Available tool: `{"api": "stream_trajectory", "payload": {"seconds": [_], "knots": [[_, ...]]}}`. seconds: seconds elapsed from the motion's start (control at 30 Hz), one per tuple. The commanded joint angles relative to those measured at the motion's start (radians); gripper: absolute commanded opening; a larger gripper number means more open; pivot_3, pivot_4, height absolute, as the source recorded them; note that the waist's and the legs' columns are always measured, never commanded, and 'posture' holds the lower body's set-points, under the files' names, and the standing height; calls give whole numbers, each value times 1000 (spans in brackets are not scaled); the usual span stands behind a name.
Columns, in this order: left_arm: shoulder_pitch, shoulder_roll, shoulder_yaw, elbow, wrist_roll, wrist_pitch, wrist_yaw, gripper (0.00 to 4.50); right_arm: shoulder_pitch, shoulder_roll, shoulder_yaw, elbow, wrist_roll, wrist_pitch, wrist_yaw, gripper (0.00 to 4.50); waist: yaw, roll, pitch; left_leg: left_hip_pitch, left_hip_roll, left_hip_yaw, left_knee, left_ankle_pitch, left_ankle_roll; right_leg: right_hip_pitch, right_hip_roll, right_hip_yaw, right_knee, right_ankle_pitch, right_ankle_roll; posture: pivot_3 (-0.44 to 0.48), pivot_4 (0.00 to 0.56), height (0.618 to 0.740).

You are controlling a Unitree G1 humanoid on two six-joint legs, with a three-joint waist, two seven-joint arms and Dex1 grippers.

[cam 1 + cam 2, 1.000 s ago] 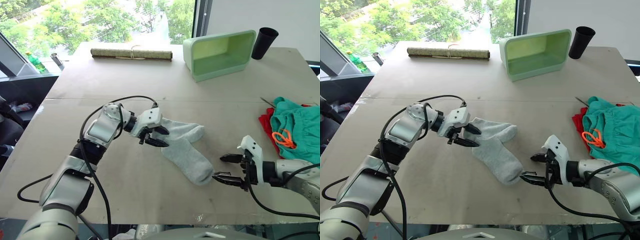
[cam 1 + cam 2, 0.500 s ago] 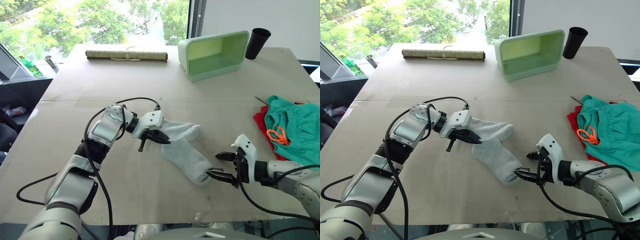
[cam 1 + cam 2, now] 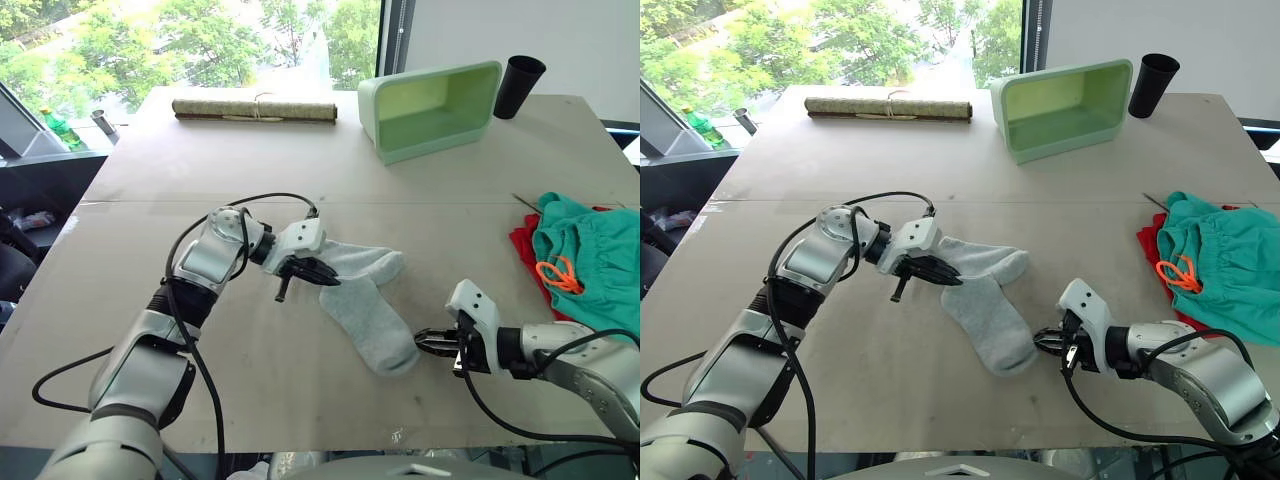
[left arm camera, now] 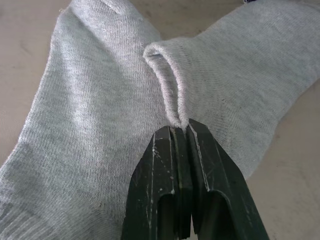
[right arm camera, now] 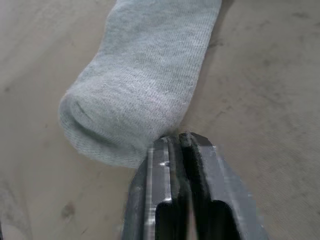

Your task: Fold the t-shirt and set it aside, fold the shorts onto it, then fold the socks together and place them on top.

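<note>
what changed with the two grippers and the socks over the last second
The right gripper went from fingers spread wide to shut, closing at the toe end of the socks; whether it pinches fabric is unclear. The left gripper, open a second ago, is now shut on the socks' cuff edge. The socks stayed crossed on the table; the shorts on the t-shirt are unmoved.

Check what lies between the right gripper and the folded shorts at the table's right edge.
Nothing: in the left eye view, bare table separates the right gripper, shut at the socks' toe, from the shorts.
</note>
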Motion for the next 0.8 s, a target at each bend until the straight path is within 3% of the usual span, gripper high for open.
{"api": "stream_trajectory", "payload": {"seconds": [0.03,0.07,0.2,0.5,0.77,0.8], "knots": [[10,10,31,-37,-12,8,-1,0,13,1,-57,-15,27,-8,4,1774,1,0,0,0,0,0,0,0,0,0,0,0,0,0,0,0,150,740],[13,12,32,-41,-13,10,-1,0,18,2,-85,-23,60,-7,21,2270,1,0,0,0,0,0,0,0,0,0,0,0,0,0,0,0,150,740],[21,14,36,-51,-14,17,0,0,38,-27,-103,-52,99,-44,100,2270,4,0,0,0,0,0,1,-2,-3,0,0,0,0,0,0,0,150,740],[32,11,56,-87,-32,67,18,0,-4,-43,112,11,-150,-250,143,2270,6,0,0,-1,0,0,1,-2,-3,0,0,0,0,0,0,0,150,740],[69,40,89,-145,-45,126,41,0,-24,-25,166,25,-180,-261,173,2270,6,0,0,-1,0,0,2,0,0,0,0,0,0,0,0,0,150,740],[73,44,91,-152,-47,132,43,0,-24,-26,171,28,-188,-264,176,1779,6,0,0,-1,0,0,2,0,0,0,0,0,0,0,0,0,150,740]]}}
